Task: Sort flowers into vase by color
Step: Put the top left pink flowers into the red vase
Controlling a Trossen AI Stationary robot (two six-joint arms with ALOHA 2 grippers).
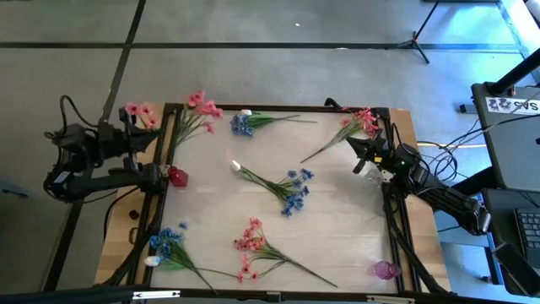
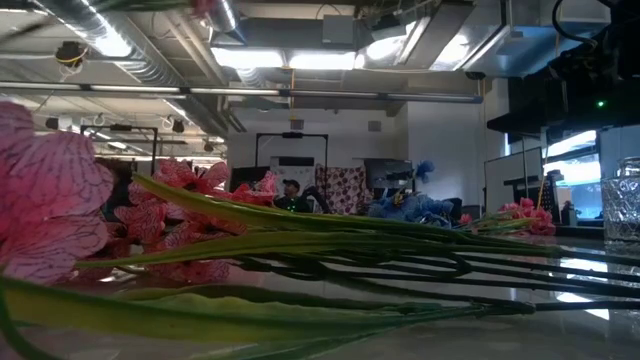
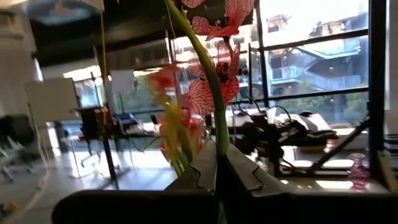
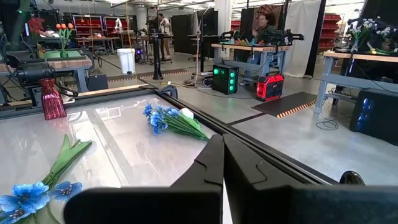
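Table point(image 1: 337, 245): left gripper point(image 3: 219, 163) pinches pink sprig point(image 3: 211, 74), blooms visible.

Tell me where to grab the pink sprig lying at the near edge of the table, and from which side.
Grip the pink sprig on its bare green stem, just past the leaves on the side away from the blooms, coming straight down from above. It lies flat on the table, stem slanting toward the right near corner, so set the fingers across that slant.

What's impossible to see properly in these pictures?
1. Low view: leaves and stems right at the lens hide most of the table.
2. Low view: the glass vase is cut by the right edge.
3. Left wrist view: the pink flower in the left gripper runs past the picture's edge.
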